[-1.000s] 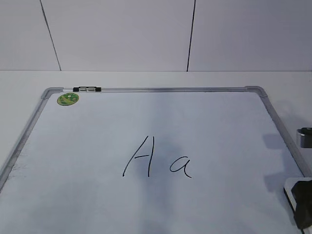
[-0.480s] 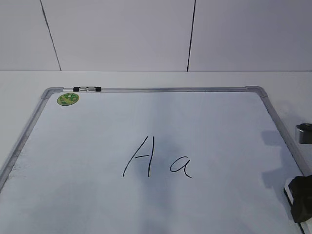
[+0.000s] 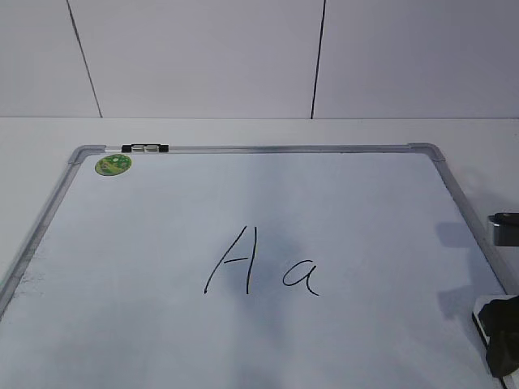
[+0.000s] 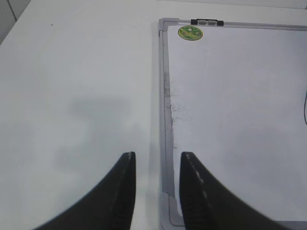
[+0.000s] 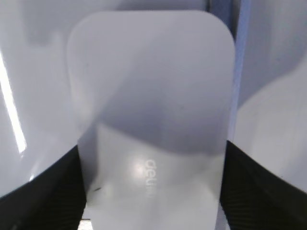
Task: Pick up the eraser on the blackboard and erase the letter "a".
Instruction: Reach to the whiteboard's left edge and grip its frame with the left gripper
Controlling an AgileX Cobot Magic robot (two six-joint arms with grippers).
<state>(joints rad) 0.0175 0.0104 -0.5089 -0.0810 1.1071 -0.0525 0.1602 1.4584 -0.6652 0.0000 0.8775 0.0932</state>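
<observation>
The right gripper (image 5: 151, 191) has its fingers against both sides of the eraser (image 5: 151, 105) at the blackboard's (image 3: 243, 203) right edge, so grasping is underway; next, lifting toward the letter "a" (image 3: 301, 277).

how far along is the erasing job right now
Early. The right end effector has the eraser between its fingers at the blackboard's lower right corner, apparently gripping it. Nothing is wiped: the letter "a" is whole beside the capital "A". Left: carry the eraser to the "a" and rub it off. The left end effector is open and empty.
</observation>
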